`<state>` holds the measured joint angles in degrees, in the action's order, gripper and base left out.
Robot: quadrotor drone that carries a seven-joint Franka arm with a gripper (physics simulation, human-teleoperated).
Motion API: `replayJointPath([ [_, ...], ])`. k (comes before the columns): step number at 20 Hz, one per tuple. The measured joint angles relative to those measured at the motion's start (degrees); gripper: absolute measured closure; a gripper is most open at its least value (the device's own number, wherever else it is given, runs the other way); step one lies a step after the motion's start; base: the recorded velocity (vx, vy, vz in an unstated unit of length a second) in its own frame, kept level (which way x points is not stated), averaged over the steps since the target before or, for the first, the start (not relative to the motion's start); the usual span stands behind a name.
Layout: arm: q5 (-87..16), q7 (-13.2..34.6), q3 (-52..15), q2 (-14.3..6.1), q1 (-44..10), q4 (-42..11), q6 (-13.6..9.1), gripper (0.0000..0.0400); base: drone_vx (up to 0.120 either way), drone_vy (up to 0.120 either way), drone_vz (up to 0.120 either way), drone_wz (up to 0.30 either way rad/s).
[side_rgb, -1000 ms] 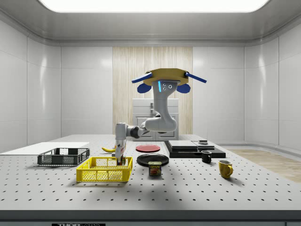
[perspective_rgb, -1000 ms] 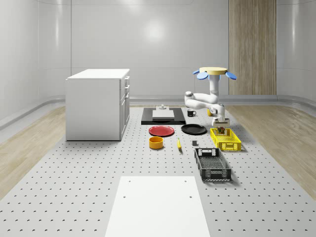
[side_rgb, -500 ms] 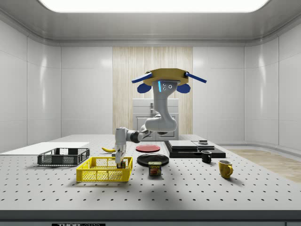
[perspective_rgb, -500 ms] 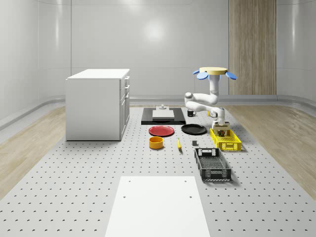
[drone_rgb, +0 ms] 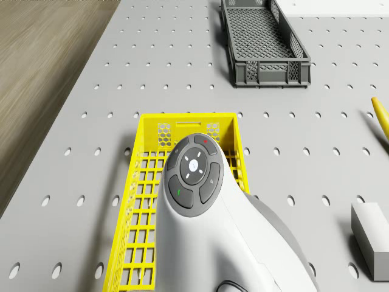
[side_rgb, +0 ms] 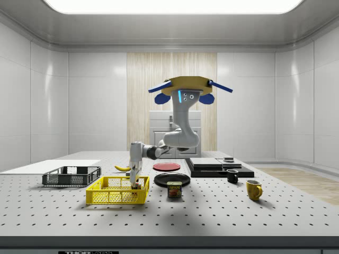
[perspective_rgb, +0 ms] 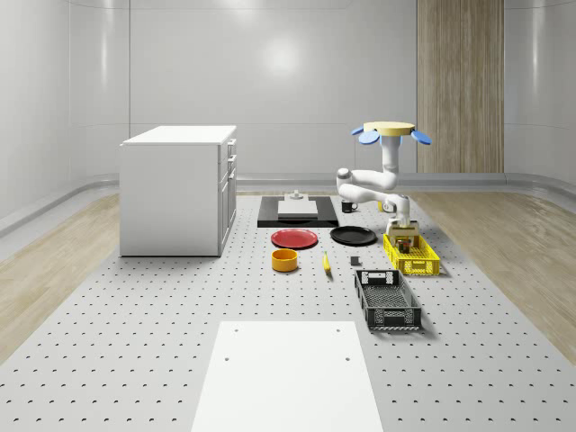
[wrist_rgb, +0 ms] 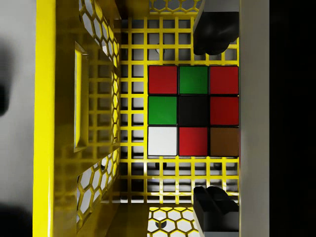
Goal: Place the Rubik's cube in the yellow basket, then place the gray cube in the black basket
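Pincer (wrist_rgb: 212, 118) hung inside the yellow basket (wrist_rgb: 54, 123), its dark fingertips (wrist_rgb: 215, 32) standing spread clear of the Rubik's cube (wrist_rgb: 193, 111), which sat on the basket's mesh floor between them. From that I judged the cube released and the first half of the task done. It looked stiff, light and smooth-faced, a thing best taken by two opposite flat sides, squarely, so that it would not twist out.

Above, the drone (side_rgb: 185, 86) hovered over the bench (perspective_rgb: 135, 360) beside the basket, the arm reaching down into it. The gray cube (drone_rgb: 372, 236) lay on the bench near the yellow basket, a plain hard block with flat faces, likely easy to pinch across its width. The black basket (perspective_rgb: 387, 300) stood further along in the row, open-topped. A banana (perspective_rgb: 326, 262) lay between the baskets and an orange bowl (perspective_rgb: 284, 259). The basket's wall was the nearest obstacle, so the pincer would probably need to rise straight out first.
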<state>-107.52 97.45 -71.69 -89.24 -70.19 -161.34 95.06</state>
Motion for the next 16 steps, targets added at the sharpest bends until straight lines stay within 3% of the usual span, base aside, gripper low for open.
replayJointPath([
  [4, 2.0, -0.1, -2.2, 0.1, 0.4, -0.6, -0.9, 0.0002, 0.0, 0.0, 0.12, 0.0],
  [6, 2.7, -0.1, -2.9, 0.1, 0.6, -0.8, -1.2, 0.0001, 0.06, -0.1, 0.12, 0.0],
  [16, 3.7, -0.1, -4.0, 0.1, 0.7, -1.0, -1.6, 0.0, 0.108, -0.12, 0.004, 0.0],
])
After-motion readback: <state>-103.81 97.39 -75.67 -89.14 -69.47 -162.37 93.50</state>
